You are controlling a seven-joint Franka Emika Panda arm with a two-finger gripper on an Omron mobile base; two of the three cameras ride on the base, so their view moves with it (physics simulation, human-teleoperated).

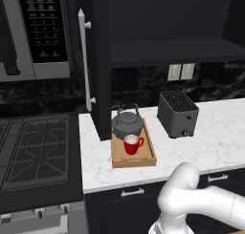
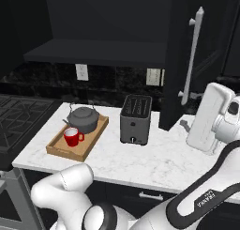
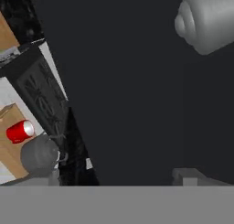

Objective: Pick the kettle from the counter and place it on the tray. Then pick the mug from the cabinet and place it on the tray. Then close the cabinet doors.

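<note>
The dark grey kettle (image 1: 127, 123) (image 2: 83, 118) and the red mug (image 1: 132, 143) (image 2: 72, 136) both stand on the wooden tray (image 1: 145, 157) (image 2: 91, 143) on the marble counter (image 1: 215, 132). The black cabinet (image 1: 177, 51) is open, its left door (image 1: 101, 61) and right door (image 2: 174, 60) swung out, each with a silver bar handle (image 2: 192, 55). My gripper (image 2: 184, 126) (image 3: 116, 177) is low beside the right door's outer face. It is open with nothing between its fingers. In the hand view the door panel (image 3: 132, 90) is close ahead and the handle's end (image 3: 208, 19) is at the top right.
A boxy toaster (image 1: 178, 113) (image 2: 136, 118) stands on the counter right of the tray. The black stovetop (image 1: 33, 152) lies to the left with the microwave (image 1: 38, 32) above it. Wall outlets (image 2: 153, 76) sit on the dark backsplash.
</note>
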